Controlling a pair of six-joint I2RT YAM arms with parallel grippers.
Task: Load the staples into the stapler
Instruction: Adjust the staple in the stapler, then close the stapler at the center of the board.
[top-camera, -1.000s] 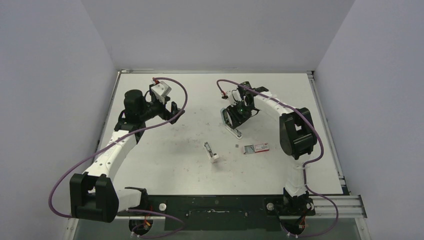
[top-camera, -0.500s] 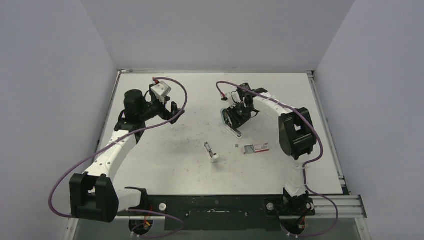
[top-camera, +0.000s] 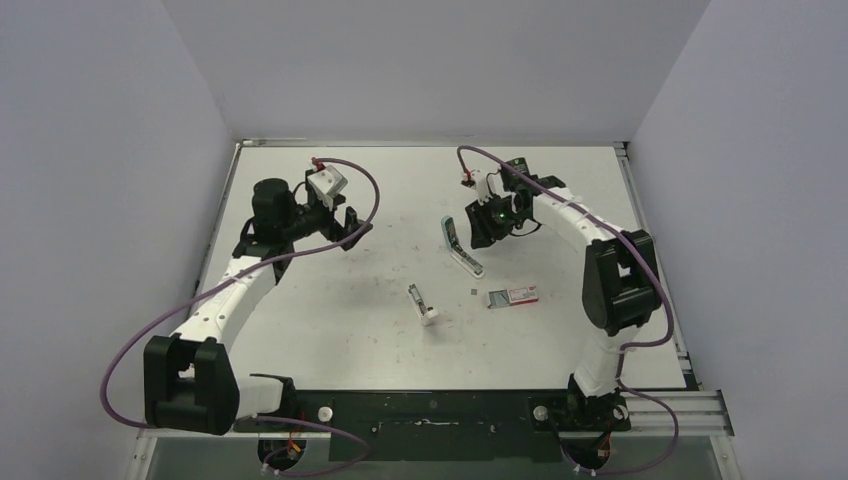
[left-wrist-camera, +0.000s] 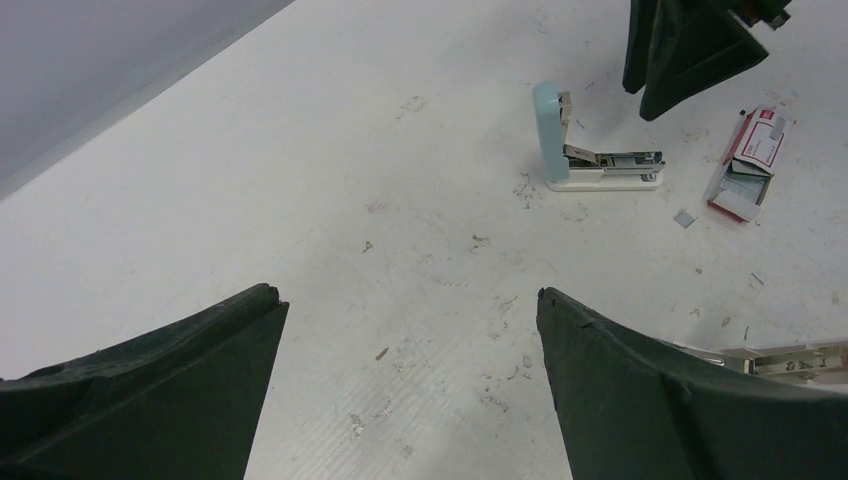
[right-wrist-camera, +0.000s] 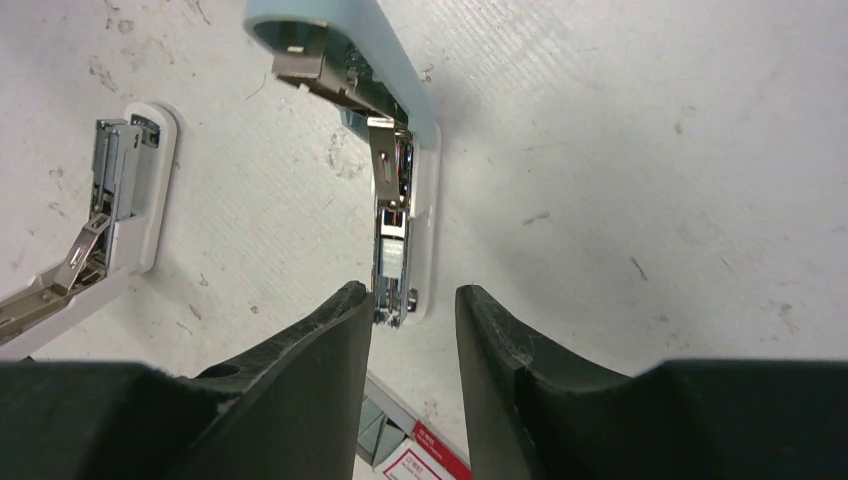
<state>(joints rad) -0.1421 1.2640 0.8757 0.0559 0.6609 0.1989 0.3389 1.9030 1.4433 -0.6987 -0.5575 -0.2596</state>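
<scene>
The light-blue stapler (top-camera: 462, 250) lies open, its lid (right-wrist-camera: 350, 40) swung up from the white base and the metal magazine (right-wrist-camera: 392, 240) exposed. My right gripper (right-wrist-camera: 412, 295) hovers just behind the magazine's end, open, with nothing between its fingers. The red-and-white staples box (top-camera: 512, 296) lies near the stapler's right side, its end open on grey staples (left-wrist-camera: 738, 190). A tiny grey strip (left-wrist-camera: 684, 217) lies loose beside it. My left gripper (top-camera: 352, 226) hangs wide open over bare table at the left, holding nothing.
A second stapler (top-camera: 422, 304), white with bare metal parts, lies opened flat near the table's middle, also seen in the right wrist view (right-wrist-camera: 110, 200). The tabletop (left-wrist-camera: 420, 160) is scuffed and marked. Grey walls close in three sides.
My right gripper has lifted off the blue stapler, and its jaws have widened a little. The stapler stays with its lid up. The left arm shifted slightly.
</scene>
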